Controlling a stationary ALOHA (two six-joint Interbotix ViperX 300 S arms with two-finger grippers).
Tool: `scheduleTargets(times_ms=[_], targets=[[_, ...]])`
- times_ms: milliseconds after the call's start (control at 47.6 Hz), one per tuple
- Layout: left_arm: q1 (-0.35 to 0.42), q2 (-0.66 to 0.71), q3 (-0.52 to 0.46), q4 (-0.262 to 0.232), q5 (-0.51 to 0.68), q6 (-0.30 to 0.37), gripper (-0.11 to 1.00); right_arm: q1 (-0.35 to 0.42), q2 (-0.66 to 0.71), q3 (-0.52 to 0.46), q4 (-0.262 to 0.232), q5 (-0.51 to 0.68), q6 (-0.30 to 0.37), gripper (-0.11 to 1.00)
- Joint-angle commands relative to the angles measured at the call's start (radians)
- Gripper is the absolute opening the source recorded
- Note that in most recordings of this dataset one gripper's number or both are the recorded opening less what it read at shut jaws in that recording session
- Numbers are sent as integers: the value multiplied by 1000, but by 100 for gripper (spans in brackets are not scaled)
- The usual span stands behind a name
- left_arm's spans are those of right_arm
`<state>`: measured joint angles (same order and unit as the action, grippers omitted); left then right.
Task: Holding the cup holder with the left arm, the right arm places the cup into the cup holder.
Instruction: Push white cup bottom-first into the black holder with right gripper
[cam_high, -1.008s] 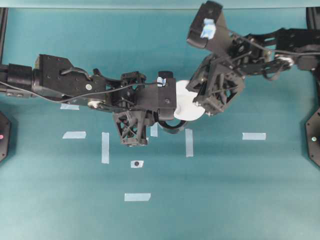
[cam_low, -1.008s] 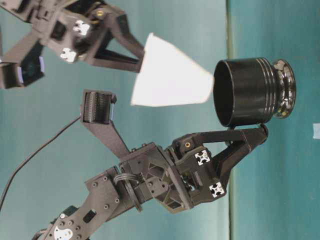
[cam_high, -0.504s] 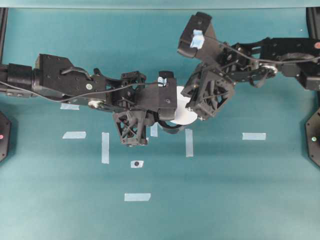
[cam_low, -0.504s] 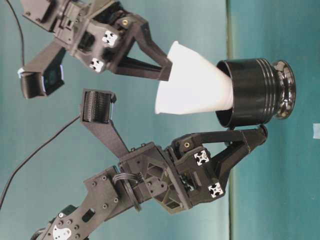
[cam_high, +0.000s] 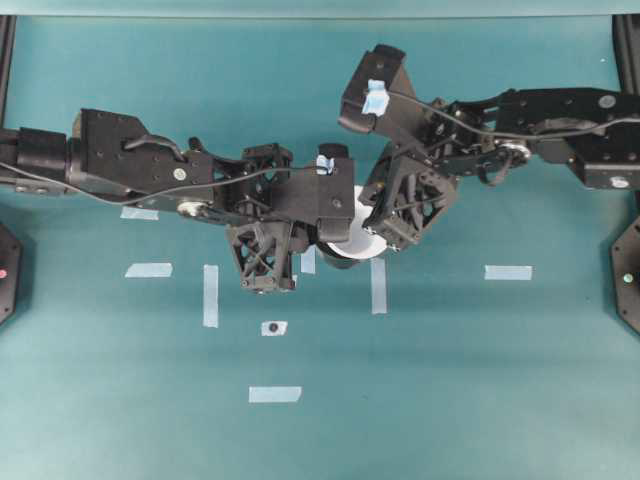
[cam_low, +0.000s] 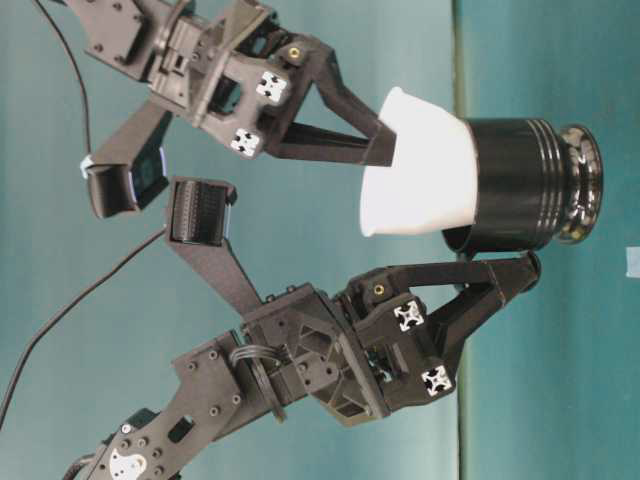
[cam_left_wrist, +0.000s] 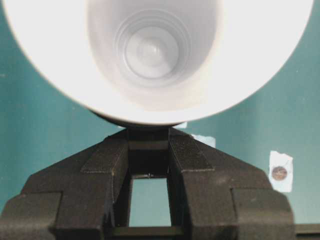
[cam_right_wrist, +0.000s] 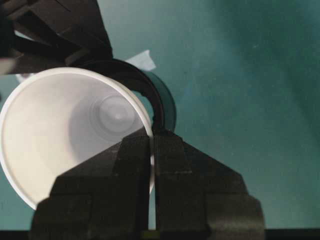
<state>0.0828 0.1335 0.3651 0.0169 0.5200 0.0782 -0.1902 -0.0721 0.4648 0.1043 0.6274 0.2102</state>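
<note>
Around the middle of the teal counter (cam_high: 480, 400), pale tape strips (cam_high: 210, 295) are lying flat, one small patch (cam_high: 273, 328) bearing a dark dot; none are touching the task's things. Reaching in from the left, the left arm (cam_high: 150, 170) is stretching across to the centre, and the left pincer (cam_left_wrist: 149, 162) is gripping the cup holder (cam_low: 520, 185) by its short side tab, its two jaws clenched on the tab just under the holder's body. The holder is being held upright above the counter, its mouth opening upward.

Just right of it, the cup (cam_low: 420, 165) is sitting partway into the holder: its narrow bottom is hidden inside the black wall, while the wide rim and upper cone are standing clear above. Its long axis is running nearly vertical, in line with the holder's, rim up. The right pincer (cam_right_wrist: 151, 150) is clamping the cup's rim, one jaw inside the wall and one outside, with the right arm (cam_high: 560, 125) coming in from the right.

Both pincers are crowding the holder from opposite sides, the left pincer's body overhanging it from above. Beyond them the counter is lying open to the front edge and to the right.
</note>
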Motion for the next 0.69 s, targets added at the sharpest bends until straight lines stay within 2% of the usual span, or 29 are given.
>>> scheduleTargets(times_ms=[0, 672], targets=[[-2, -15, -26, 3, -3, 0, 21, 5, -12, -28, -2, -5, 6, 3], [-2, -8, -26, 3, -3, 0, 21, 2, 3, -44, -5, 0, 5, 2]])
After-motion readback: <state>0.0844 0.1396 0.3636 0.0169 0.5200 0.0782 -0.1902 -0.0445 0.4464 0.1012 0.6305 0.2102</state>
